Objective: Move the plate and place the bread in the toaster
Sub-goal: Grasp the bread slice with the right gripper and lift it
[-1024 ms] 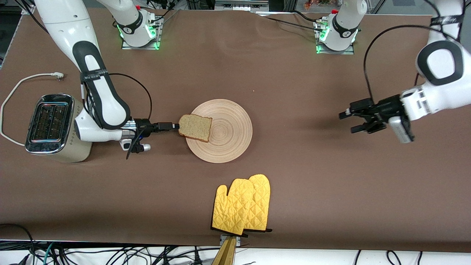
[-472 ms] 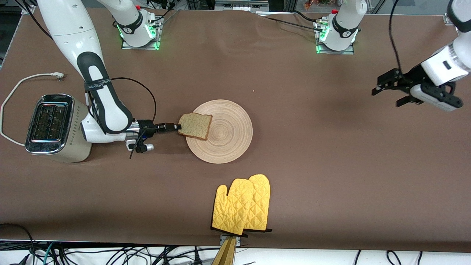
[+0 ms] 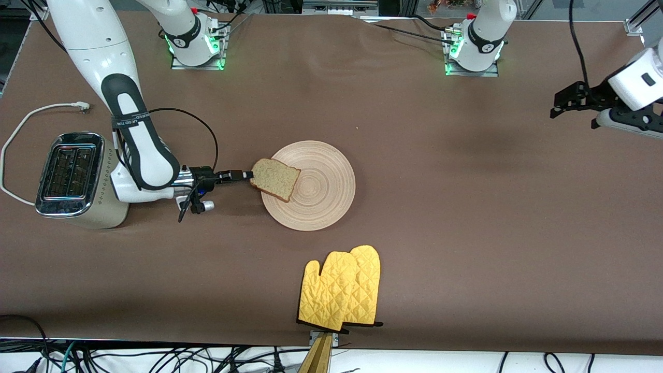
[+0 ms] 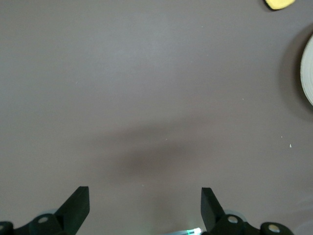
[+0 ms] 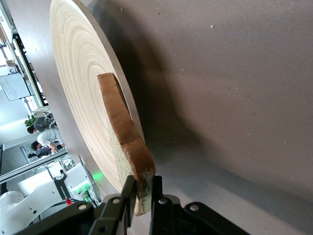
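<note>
The pale wooden plate [image 3: 311, 185] lies mid-table. My right gripper [image 3: 247, 175] is shut on the crust edge of the bread [image 3: 275, 178], a light brown slice held over the plate's rim toward the right arm's end. In the right wrist view the fingers [image 5: 128, 192] pinch the bread [image 5: 124, 132] beside the plate [image 5: 78, 93]. The cream-white toaster [image 3: 77, 178] with chrome top stands at the right arm's end, slots empty. My left gripper [image 3: 575, 101] is open and empty, up over the left arm's end of the table; its wrist view shows bare table and the plate's edge [image 4: 308, 73].
A pair of yellow oven mitts [image 3: 342, 290] lies nearer the front camera than the plate, by the table's edge. The toaster's white cord [image 3: 31, 114] loops on the table beside the toaster.
My left gripper has risen and swung away toward its end of the table. My right gripper has closed on and tilted the bread slightly over the plate's rim.
</note>
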Motion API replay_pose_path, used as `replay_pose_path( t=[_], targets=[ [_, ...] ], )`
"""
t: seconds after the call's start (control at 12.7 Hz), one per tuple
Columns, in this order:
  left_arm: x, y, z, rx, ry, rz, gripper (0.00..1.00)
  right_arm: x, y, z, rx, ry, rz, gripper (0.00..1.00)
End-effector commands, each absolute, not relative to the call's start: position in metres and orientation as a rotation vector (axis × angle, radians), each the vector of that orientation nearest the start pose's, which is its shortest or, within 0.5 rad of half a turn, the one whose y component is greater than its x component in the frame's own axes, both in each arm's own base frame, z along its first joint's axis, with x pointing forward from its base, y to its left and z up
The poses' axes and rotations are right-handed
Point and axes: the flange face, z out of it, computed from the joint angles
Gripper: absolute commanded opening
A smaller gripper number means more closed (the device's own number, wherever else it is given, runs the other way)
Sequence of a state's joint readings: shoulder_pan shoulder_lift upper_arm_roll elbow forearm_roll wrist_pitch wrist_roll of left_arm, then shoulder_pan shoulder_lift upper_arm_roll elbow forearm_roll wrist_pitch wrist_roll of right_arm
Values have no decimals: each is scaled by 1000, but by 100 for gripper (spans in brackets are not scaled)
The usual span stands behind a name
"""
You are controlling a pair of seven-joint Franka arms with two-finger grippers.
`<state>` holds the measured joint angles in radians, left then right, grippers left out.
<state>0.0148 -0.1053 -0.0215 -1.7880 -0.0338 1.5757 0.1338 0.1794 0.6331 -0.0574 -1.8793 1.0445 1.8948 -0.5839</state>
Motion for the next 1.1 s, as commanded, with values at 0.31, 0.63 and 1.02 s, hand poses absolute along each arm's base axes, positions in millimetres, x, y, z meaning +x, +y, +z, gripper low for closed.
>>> replay_pose_path(
  t=[0.31, 0.63, 1.02],
  targets=[
    [538, -46, 608, -3103, 39, 168, 100, 597, 139, 196, -2247, -62, 391, 0],
    [551, -43, 611, -3108, 10, 159, 100, 628, 142, 271, -2448, -129, 481, 0],
    [559, -31, 613, -3128, -26, 80, 100, 647, 94, 393, -2745, -192, 590, 0]
  ],
)
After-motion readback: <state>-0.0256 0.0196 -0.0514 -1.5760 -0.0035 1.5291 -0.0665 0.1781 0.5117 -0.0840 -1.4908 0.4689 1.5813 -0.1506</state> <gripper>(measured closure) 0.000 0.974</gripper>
